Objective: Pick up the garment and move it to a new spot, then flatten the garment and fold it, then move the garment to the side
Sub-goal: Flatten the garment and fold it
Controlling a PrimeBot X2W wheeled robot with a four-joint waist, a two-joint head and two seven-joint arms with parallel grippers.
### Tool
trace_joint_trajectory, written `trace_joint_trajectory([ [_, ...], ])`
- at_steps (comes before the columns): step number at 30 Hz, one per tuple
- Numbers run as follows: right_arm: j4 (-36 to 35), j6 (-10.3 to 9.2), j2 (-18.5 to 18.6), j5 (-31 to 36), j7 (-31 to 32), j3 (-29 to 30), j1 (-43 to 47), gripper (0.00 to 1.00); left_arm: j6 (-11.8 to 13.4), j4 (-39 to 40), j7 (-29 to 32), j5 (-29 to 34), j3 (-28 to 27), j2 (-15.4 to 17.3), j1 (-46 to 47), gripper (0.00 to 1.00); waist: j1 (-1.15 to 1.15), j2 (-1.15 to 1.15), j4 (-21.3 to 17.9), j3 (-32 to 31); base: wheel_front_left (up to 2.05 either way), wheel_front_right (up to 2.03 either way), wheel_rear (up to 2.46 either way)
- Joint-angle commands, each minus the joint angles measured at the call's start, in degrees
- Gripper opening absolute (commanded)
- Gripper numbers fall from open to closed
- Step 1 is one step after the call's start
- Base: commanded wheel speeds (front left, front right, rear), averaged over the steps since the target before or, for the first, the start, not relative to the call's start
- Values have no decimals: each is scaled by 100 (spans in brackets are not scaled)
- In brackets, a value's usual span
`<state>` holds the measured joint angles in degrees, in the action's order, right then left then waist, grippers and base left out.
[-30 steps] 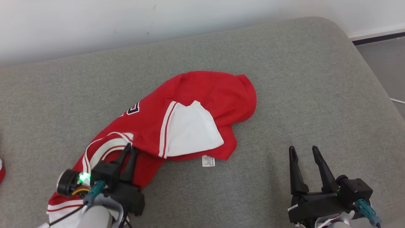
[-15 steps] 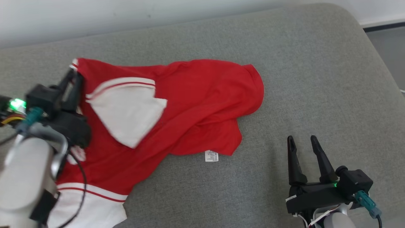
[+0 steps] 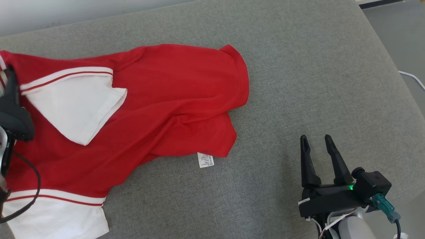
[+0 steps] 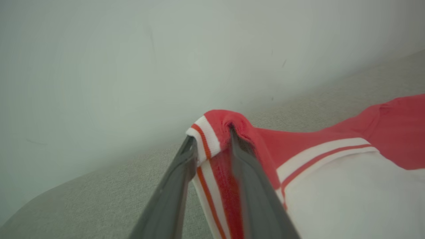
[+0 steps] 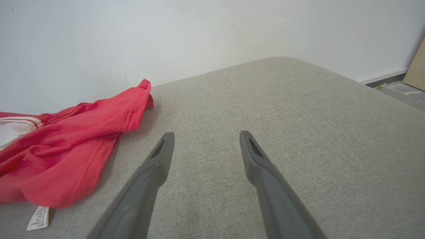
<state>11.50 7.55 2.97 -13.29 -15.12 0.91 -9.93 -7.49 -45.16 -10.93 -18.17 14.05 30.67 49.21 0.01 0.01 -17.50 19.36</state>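
**Red jersey rumpled on the grey cushion, striped trim pinched in the left hand**

Red cloth covers the left half of the cushion [image 3: 298,66]: the jersey [image 3: 172,93] lies there rumpled, not flat. Its red body reaches to about the cushion's middle and ends in a rounded, turned-over hem. A white sleeve [image 3: 76,106], edged with red and white stripes, is folded over the red cloth toward the cushion's left side. A second white panel [image 3: 53,219] with the same stripes lies at the cushion's near left part. A small white care label [image 3: 205,160] sticks out from under the red cloth onto bare cushion, close to the middle of its front half.

The left hand [image 4: 210,141] is at the cushion's far left, near the back edge. Its two dark fingers stand close together, clamped on the jersey's striped trim [image 4: 208,130], and the cloth rises to a small peak at the fingertips. In the head view its dark body shows at the cushion's left side, over the red cloth beside the white sleeve.

The right hand [image 3: 315,137] hovers over the cushion's near right part, well apart from the jersey. Its fingers are spread wide over bare grey fabric and point toward the cushion's back edge.

A plain pale wall [image 5: 166,33] rises behind the cushion's back edge. Past the cushion's right edge is grey floor [image 3: 398,33], with a white cable [image 3: 411,78] lying on it and a dark skirting strip [image 3: 375,4] at the foot of the wall. In the right wrist view a tan board [image 5: 416,66] stands beyond the cushion's far right corner.
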Motion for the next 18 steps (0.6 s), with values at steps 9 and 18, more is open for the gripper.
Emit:
trace_joint_trajectory([
  [9,26,-13,-17,81,-5,59,84,100,11,-308,-320,-108,179,-64,15,100,-1,-1,206,-279,0,0,0],
  [18,73,-13,-16,124,-5,85,271,100,92,620,-426,-231,24,-172,-537,100,-1,-1,518,-710,0,0,0],
])
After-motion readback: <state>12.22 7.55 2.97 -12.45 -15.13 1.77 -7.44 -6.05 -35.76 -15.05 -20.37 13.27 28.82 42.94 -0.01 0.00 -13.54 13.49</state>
